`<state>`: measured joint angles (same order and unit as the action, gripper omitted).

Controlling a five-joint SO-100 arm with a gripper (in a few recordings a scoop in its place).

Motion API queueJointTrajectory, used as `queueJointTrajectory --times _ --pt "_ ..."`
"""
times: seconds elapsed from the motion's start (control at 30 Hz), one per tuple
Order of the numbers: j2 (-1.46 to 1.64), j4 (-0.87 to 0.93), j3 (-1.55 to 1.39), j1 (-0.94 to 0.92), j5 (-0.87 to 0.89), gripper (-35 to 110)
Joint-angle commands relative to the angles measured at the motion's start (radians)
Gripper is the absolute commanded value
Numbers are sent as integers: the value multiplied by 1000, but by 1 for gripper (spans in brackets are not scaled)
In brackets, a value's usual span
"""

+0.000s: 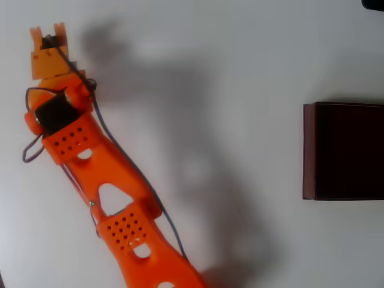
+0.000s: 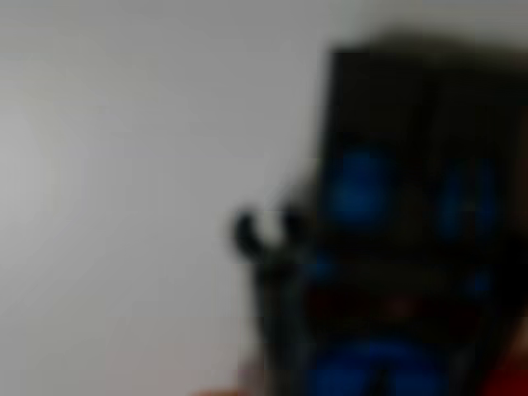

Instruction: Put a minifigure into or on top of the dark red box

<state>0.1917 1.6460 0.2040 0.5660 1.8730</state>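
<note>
The gripper (image 1: 50, 29) was located at the upper left of the overhead view, its two orange fingertips pointed toward the top edge of the frame with only a narrow gap between them. A small dark item was seen lodged in that gap, but whether the fingers were clamped on it could not be told. In the wrist view a dark, badly blurred shape with bright blue patches, consistent with the minifigure (image 2: 363, 194), was pressed close to the lens at the right and lower right of the frame; its pose could not be resolved. Pale blurred surface was recorded across the left half of that view.

Behind the gripper, the orange arm (image 1: 114, 198) was extended diagonally from the bottom centre of the overhead frame to the upper left, with a black servo at the wrist and dark cables routed along its length. A broad shadow of the arm was cast to its right on the white table (image 1: 240, 60).

The dark red box (image 1: 309, 150) was positioned at the right edge of the overhead frame, well apart from the gripper, its interior almost black.
</note>
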Motion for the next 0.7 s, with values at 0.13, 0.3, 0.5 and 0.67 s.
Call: queueJointTrajectory --times 0.13,0.3,0.5,0.67 --pt "-3 -6 34 9 -6 0" --pt "-2 -3 34 12 -9 0" --pt "100 146 29 -11 -71 0" --pt "255 195 9 -98 -397 0"
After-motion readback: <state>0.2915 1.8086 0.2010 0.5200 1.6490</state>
